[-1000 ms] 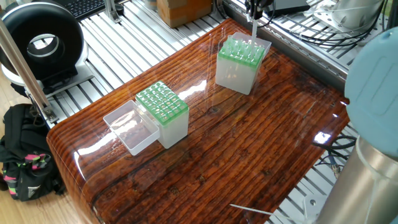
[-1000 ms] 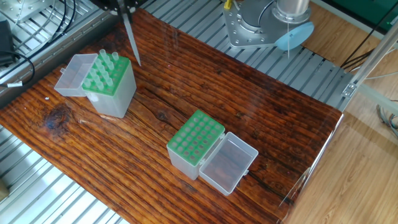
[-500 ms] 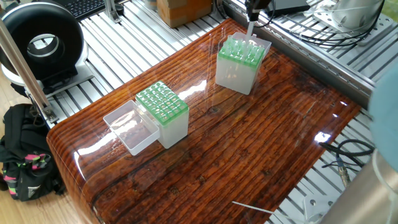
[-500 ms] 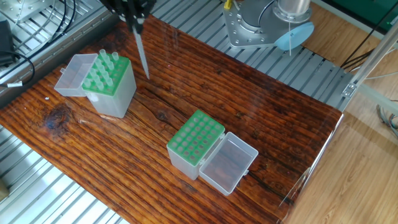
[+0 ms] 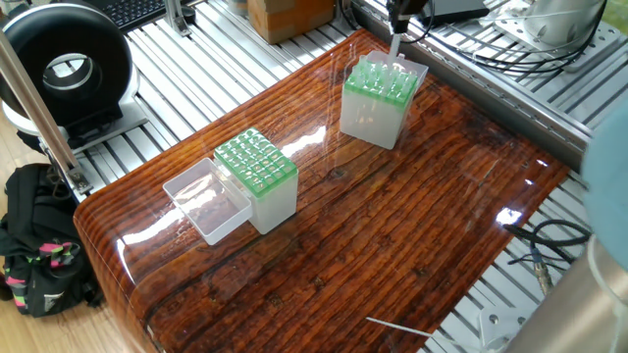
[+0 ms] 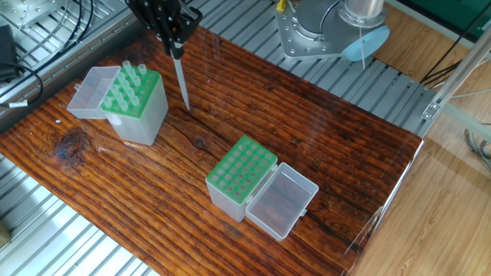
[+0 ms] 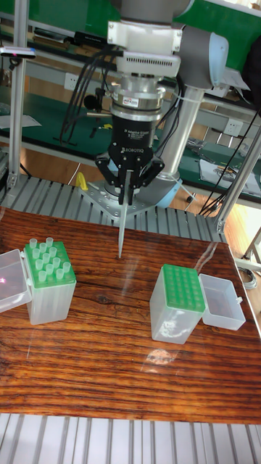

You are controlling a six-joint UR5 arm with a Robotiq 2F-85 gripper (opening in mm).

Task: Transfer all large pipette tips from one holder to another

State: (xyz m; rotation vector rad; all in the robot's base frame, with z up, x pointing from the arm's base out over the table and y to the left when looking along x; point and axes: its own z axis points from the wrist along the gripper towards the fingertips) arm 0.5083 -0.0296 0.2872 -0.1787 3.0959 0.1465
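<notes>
My gripper (image 7: 125, 194) is shut on one large pipette tip (image 7: 121, 230), which hangs point down above the wooden table. It hovers between the two holders, nearer the holder with tips (image 7: 49, 291), and touches neither. That holder (image 6: 135, 101) carries several upright tips in its green grid. The other holder (image 6: 240, 175) shows only bare holes, its clear lid (image 6: 285, 200) folded open. In the other fixed view the gripper (image 6: 176, 46) holds the tip (image 6: 182, 83) just right of the filled holder. In one fixed view the gripper (image 5: 398, 14) and held tip (image 5: 395, 45) sit behind the filled holder (image 5: 378, 98), far from the empty holder (image 5: 257, 176).
The robot base (image 6: 326, 31) stands on aluminium rails behind the table. A thin whitish cable tie end juts from the robot arm. A black ring-shaped device (image 5: 64, 69), a black bag (image 5: 39, 245) and a cardboard box (image 5: 289, 15) sit off the table.
The gripper has carried the held tip away from the filled holder, moving right and slightly lower in the other fixed view. Both holders stay put.
</notes>
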